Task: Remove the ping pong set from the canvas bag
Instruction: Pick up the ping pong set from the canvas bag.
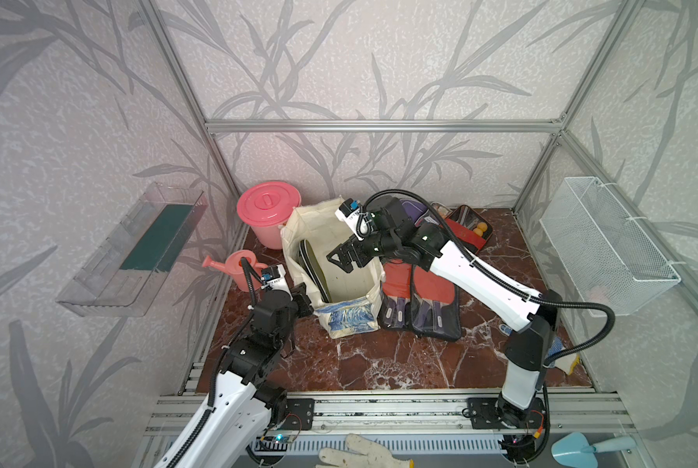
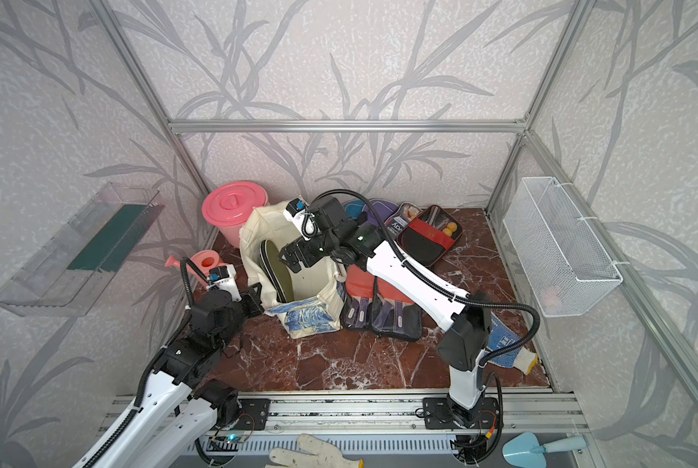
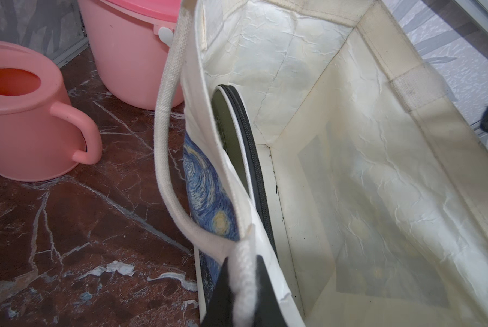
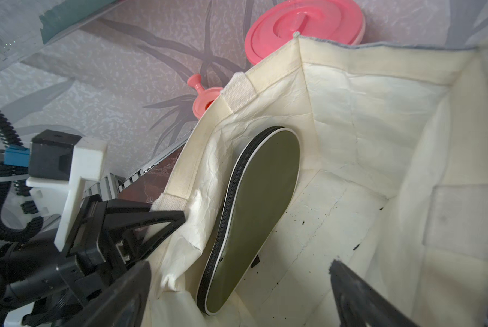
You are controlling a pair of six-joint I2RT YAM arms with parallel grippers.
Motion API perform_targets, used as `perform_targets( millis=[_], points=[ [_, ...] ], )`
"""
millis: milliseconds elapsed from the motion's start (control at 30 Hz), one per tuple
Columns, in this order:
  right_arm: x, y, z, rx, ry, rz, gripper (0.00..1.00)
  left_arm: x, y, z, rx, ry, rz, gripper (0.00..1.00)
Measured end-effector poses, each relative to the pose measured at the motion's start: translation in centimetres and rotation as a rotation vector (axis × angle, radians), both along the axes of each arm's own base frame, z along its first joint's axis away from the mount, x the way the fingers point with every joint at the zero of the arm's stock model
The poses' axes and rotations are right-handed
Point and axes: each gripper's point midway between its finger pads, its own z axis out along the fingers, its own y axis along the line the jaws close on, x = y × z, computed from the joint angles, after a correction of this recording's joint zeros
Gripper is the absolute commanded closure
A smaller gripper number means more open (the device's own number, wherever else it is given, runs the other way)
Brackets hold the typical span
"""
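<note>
The canvas bag [image 1: 349, 320] [image 2: 313, 320] stands open mid-table, cream inside [image 4: 378, 113] [image 3: 364, 170]. One olive case [image 1: 315, 272] [image 2: 279, 268] [image 4: 261, 203] [image 3: 231, 136] of the ping pong set leans on edge against its left wall. My left gripper [image 1: 305, 298] [image 2: 255, 302] [image 3: 243, 297] is shut on the bag's white rope handle [image 3: 166, 136] at the near-left corner. Over the bag's mouth my right gripper [image 1: 341, 257] [image 2: 292, 257] [image 4: 240, 297] hangs open, holding nothing. Clear cases with red paddles [image 1: 420, 291] [image 2: 379, 300] lie right of the bag. A black-red case with orange balls [image 1: 467, 229] [image 2: 428, 239] and a purple case [image 1: 416, 208] lie behind.
A pink lidded bucket [image 1: 268, 206] and a pink watering can [image 1: 238, 267] stand left of the bag, by the wall. A white wire basket [image 1: 606, 243] hangs on the right wall, a clear shelf [image 1: 136, 251] on the left. A work glove [image 1: 562, 358] lies near my right arm's base.
</note>
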Motion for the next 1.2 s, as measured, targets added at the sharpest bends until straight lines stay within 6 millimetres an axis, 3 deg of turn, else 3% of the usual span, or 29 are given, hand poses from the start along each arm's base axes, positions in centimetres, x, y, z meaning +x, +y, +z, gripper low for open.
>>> perform_targets(
  millis=[667,1200],
  points=[
    [1.9,7.7,-9.3,-0.094,0.163,0.062,0.05,0.0,-0.2,0.1,-0.006,-0.005,-0.010,1.00],
    [3.2,8.5,-11.6,-0.133,0.154,0.021,0.08,0.0,-0.1,-0.5,0.001,0.014,-0.007,1.00]
  ],
)
